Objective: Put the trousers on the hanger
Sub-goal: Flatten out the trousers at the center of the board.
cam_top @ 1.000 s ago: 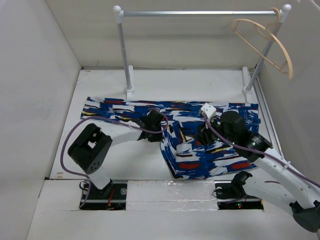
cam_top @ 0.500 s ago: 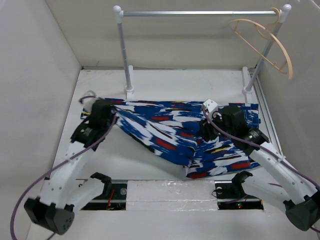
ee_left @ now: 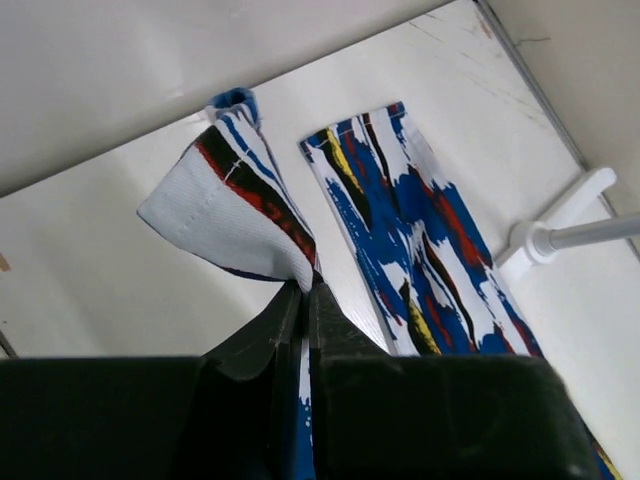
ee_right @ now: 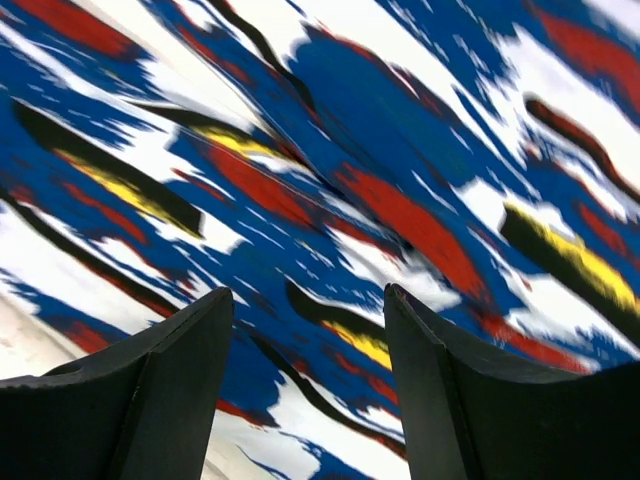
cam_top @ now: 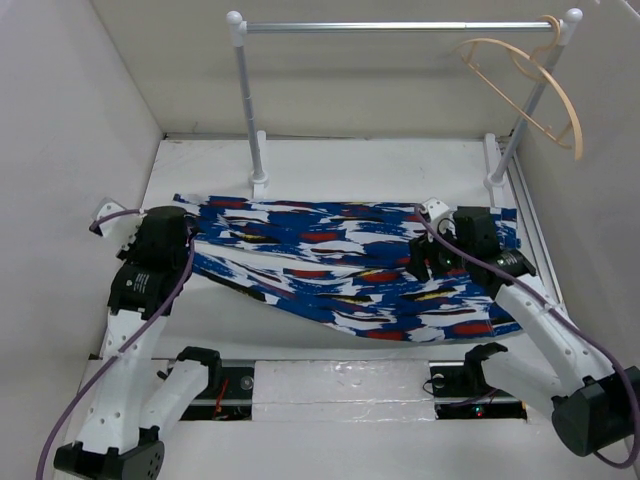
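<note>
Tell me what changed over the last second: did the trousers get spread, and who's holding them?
The left gripper, shut on the trousers, swung from the middle out to the left side, dragging the folded part open into a flat strip across the table. The right gripper stayed over their right end, now open. The hanger stays hooked on the rail.

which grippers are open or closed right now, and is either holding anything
left gripper: closed, pinching an edge of the trousers
right gripper: open, holding nothing, just above the trousers
</note>
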{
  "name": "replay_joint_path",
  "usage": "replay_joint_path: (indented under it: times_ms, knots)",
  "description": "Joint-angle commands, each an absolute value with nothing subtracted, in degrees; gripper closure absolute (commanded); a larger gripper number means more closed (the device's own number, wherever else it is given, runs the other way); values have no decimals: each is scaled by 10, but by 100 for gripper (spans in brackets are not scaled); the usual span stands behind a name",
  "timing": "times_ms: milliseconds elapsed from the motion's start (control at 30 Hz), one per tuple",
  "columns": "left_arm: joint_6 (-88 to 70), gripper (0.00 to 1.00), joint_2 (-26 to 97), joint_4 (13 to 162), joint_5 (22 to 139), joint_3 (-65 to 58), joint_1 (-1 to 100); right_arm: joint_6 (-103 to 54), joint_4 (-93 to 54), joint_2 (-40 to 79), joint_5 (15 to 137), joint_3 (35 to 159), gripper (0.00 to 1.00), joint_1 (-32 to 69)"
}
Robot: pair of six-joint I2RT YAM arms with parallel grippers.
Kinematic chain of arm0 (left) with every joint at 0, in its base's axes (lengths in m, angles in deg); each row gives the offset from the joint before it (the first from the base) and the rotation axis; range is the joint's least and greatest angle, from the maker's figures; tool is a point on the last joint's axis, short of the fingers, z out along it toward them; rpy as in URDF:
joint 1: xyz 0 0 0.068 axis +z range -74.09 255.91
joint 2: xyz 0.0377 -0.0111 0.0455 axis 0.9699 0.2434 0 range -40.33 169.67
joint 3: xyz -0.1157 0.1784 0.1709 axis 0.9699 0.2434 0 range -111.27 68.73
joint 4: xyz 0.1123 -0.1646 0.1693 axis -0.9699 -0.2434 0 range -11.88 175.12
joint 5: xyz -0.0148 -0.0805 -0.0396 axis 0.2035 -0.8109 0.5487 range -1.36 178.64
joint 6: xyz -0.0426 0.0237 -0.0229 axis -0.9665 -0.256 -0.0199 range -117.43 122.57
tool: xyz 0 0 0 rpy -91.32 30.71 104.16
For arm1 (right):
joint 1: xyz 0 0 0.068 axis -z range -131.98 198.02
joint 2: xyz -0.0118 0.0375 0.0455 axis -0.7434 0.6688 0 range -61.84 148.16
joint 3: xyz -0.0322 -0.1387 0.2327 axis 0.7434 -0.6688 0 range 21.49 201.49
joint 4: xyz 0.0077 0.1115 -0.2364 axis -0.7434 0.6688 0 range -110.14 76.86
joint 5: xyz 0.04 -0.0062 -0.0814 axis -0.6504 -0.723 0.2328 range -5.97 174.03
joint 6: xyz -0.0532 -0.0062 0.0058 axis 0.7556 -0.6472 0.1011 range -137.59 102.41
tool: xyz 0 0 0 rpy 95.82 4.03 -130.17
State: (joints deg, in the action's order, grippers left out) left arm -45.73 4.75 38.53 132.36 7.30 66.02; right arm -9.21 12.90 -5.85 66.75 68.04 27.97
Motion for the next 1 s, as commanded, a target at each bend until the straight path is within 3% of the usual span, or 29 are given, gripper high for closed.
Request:
replay_joint_path:
  times_ms: [0, 233, 500, 600, 800, 967]
  knots:
    - [-484, 100, 55, 365, 1370, 74, 663, -84, 124, -77, 659, 648, 33, 342]
    - [-425, 100, 28, 423, 1348, 78, 663, -108, 113, -73, 692, 617, 33, 442]
    - [-378, 100, -2, 479, 1225, 124, 663, -167, 1, -39, 751, 575, 34, 550]
    - [-368, 100, -14, 481, 1216, 133, 636, -203, -53, 42, 781, 585, 35, 556]
    - [-351, 100, -46, 480, 1210, 134, 587, -200, -123, 258, 678, 692, 35, 573]
    - [-332, 100, -95, 471, 1195, 123, 559, -208, -85, 140, 690, 698, 32, 581]
